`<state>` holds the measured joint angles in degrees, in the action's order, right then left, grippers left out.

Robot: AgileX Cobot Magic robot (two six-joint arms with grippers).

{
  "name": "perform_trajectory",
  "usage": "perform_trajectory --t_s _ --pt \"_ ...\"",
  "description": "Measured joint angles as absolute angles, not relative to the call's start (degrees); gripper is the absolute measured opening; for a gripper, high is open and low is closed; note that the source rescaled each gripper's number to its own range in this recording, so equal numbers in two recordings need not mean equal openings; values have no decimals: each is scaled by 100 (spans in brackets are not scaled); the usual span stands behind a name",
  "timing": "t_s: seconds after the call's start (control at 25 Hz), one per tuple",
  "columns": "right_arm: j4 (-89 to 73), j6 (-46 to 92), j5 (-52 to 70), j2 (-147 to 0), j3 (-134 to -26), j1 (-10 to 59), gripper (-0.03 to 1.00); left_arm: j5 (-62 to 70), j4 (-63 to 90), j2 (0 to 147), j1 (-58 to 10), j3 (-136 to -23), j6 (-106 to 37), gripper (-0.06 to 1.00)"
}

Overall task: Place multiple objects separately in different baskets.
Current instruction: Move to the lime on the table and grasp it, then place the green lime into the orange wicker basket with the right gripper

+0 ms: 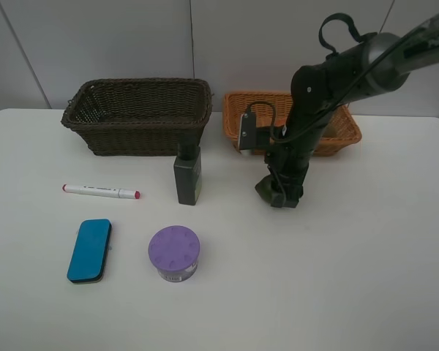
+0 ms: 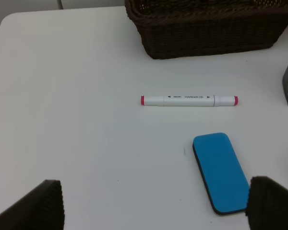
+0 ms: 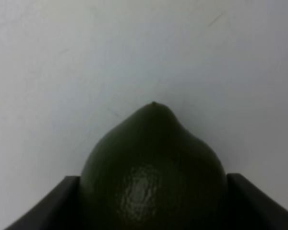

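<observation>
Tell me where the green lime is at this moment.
In the exterior high view, the green lime sits right of centre, between the right gripper's fingers, in front of the light orange basket.

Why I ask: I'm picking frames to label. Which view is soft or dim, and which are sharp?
Right wrist view: soft and dim; the lime looms close, dark, with a faint glare patch on its skin. Left wrist view: sharp, bright, the marker print crisp. Exterior high view: evenly lit, sharp, only soft shadows around the purple-lidded jar.
</observation>
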<state>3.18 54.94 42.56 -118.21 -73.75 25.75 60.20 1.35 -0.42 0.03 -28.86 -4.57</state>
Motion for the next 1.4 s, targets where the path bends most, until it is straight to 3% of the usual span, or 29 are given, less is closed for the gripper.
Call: perform_trajectory --t_s 0.56,0.96,1.4 --pt "340 5494 4405 -11658 -7375 2575 9 6020 135 -42 3 -2886 -457 100" --pt "135 4932 5056 -10313 -7375 2575 9 6020 135 -42 3 -2886 -457 100" --pt "682 3693 3460 -9817 -7373 2565 9 6020 135 -42 3 -2886 -457 100"
